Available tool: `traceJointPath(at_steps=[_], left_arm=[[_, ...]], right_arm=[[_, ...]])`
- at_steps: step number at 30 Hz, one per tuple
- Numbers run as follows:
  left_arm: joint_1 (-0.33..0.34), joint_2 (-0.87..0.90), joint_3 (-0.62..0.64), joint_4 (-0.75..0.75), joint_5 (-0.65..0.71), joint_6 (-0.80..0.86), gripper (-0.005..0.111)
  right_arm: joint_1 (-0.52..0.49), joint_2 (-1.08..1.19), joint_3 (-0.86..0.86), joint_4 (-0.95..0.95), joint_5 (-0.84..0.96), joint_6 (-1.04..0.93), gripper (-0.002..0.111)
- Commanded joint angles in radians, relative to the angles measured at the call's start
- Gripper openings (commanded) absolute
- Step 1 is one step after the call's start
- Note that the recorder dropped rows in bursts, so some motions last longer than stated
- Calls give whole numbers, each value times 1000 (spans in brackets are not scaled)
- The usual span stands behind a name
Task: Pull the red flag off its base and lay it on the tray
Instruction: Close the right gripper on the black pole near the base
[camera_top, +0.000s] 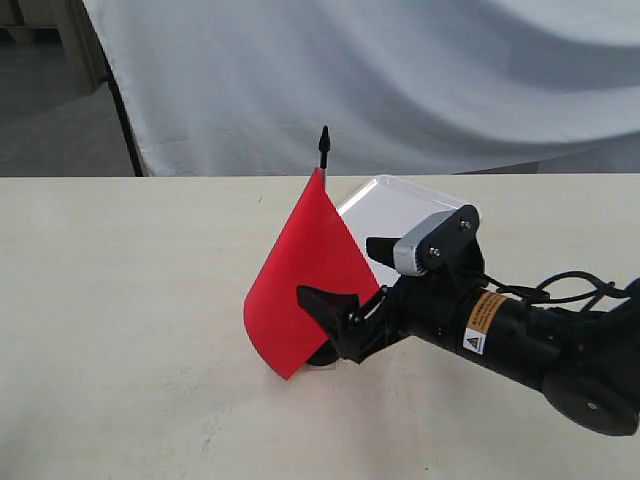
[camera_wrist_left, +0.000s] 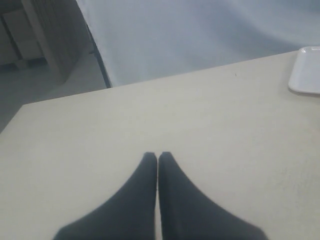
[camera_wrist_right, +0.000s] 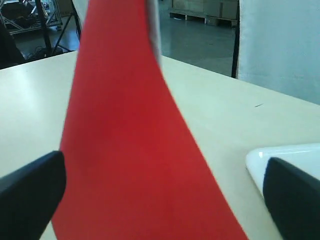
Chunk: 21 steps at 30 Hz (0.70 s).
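My right gripper (camera_wrist_right: 165, 167) was spread wide, holding nothing, with the cloth of the red flag (camera_wrist_right: 135, 150) hanging between its two fingers. My left gripper (camera_wrist_left: 157, 156) sat pressed closed and empty over bare table (camera_wrist_left: 100, 140), well away from the work.

The flag stood upright on the table, a little in front of the tray (camera_top: 400, 212). I could not make out the base properly; the cloth and my lower finger covered it.

The nearest danger, as I judged it, was closing on cloth alone. The stick ran along the far edge of the cloth and barely showed from my wrist, so I could have pinched fabric, tugged, and tipped the whole thing over.

Next, nothing pinned the base. A pull that was not straight along the stick might have lifted the base with the flag, or dragged both across the table.

Farther back, the tray lay just behind the flag. A toppling flag or a sliding base could have knocked into its rim and shifted it, and the pointed tip (camera_top: 323, 140) could have caught there too.
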<state>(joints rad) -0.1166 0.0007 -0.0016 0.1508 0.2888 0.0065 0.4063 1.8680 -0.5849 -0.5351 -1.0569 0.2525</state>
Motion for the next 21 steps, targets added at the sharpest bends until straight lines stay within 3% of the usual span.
traceJointPath(at_steps=[1, 9, 11, 12, 14, 15, 21], left_arm=[[0, -1, 2, 0, -10, -7, 1], [0, -1, 2, 3, -10, -7, 1], [0, -1, 2, 9, -10, -7, 1], [0, -1, 2, 9, -10, -7, 1], [0, -1, 2, 9, -10, -7, 1], [0, -1, 2, 9, -10, -7, 1], [0, -1, 2, 9, -10, -7, 1]], right_arm=[[22, 74, -73, -1, -11, -10, 104], [56, 142, -167, 1, -11, -11, 99], [65, 149, -175, 2, -11, -11, 85], [73, 151, -176, -1, -11, -11, 69], [78, 151, -176, -22, -7, -11, 19], [78, 151, -176, -49, -11, -3, 1], [78, 84, -167, -120, -24, -17, -1]])
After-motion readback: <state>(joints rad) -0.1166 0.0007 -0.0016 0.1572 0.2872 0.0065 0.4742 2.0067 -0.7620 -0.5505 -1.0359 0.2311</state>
